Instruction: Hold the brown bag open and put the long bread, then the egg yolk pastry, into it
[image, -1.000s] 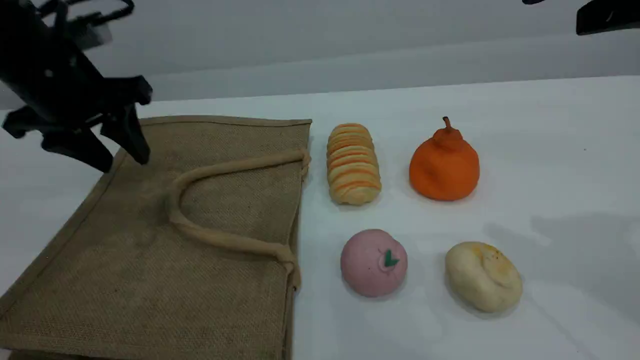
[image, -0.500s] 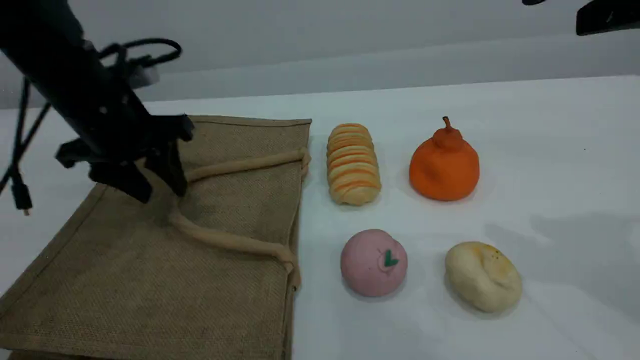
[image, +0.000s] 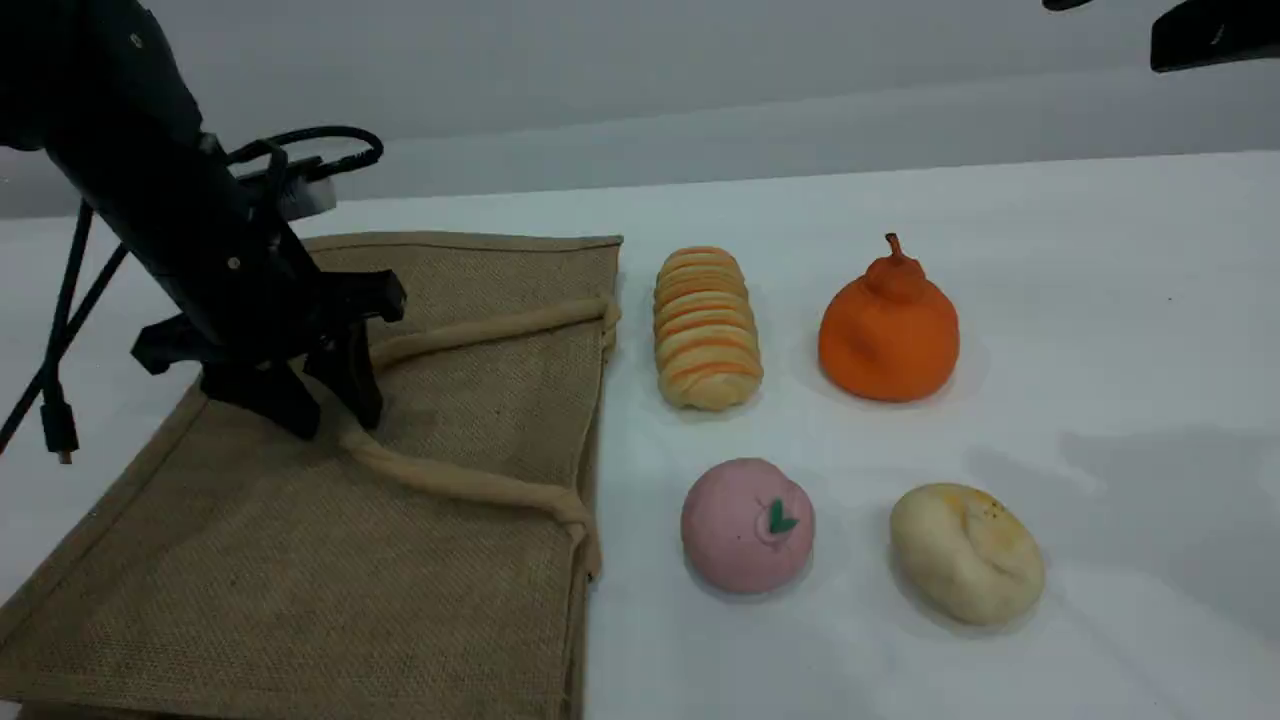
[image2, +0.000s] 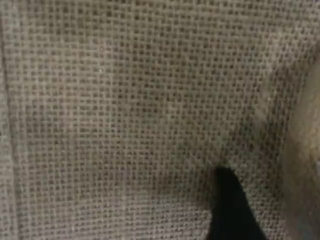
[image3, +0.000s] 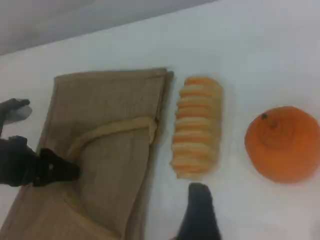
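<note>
Jute brown bag (image: 300, 520) lies flat at lower left, mouth facing right toward the upright-running long bread (image: 706, 328), as the left hand (image: 335, 415), fingers parted, straddles its handle (image: 470, 335) bend.

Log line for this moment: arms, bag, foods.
left gripper: open, astride handle bend | right gripper: open, above table | brown bag: flat | long bread, egg yolk pastry: on table
</note>
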